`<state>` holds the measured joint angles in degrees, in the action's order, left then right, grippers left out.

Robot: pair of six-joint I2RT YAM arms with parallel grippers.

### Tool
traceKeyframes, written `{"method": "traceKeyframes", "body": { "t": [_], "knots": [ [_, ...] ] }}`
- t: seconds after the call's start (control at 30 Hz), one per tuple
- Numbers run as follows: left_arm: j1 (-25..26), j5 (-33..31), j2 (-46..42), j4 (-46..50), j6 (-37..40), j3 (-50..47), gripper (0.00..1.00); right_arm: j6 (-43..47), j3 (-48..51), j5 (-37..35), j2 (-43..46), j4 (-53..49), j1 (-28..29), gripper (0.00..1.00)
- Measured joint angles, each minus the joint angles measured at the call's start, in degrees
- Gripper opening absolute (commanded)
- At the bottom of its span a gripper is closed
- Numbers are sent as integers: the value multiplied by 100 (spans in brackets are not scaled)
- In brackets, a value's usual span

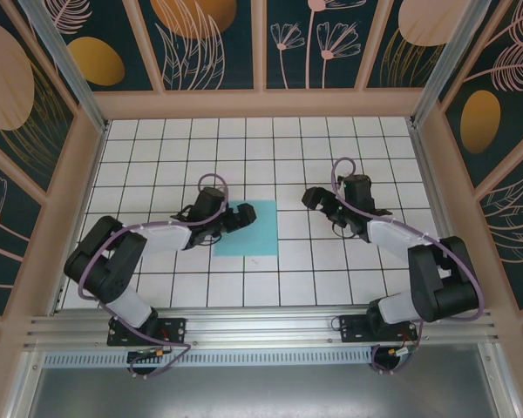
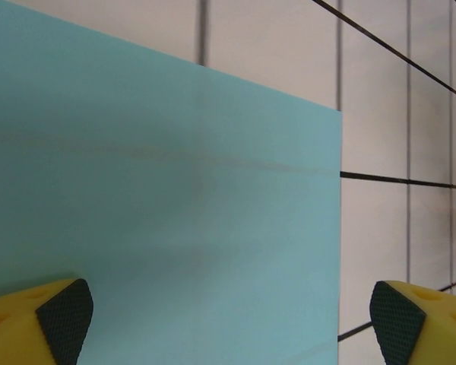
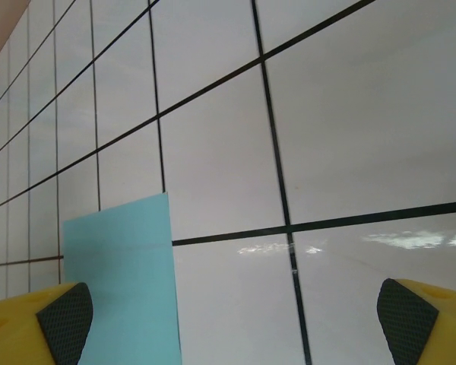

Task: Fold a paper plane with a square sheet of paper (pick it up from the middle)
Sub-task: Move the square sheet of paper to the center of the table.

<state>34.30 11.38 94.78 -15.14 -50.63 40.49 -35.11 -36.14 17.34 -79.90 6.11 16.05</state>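
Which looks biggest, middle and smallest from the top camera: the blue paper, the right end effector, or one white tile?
1. blue paper, about two tiles wide.
2. right end effector, close behind; it is raised nearer the camera, so unsure.
3. white tile, smallest.

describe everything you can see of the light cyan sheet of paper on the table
The light cyan square sheet of thin paper lies flat and unfolded on the white gridded table, covering a few tiles, with its edges roughly parallel to the grid lines. It looks plain and matte, and the left wrist view shows the tile grid lines showing faintly through it. The left gripper hangs over its left side with the jaws wide open, one pad above the paper and one above bare tile. Whether it touches the sheet cannot be judged.
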Motion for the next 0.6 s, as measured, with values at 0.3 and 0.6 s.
{"method": "traceKeyframes", "body": {
  "t": [0.3,0.6],
  "knots": [
    [850,11,977,-555,-417,916,95,-109,481,188,787,-63,-599,99],
    [935,-837,249,-225,-457,813,99,-63,258,680,595,-55,-96,89]
  ]
}}
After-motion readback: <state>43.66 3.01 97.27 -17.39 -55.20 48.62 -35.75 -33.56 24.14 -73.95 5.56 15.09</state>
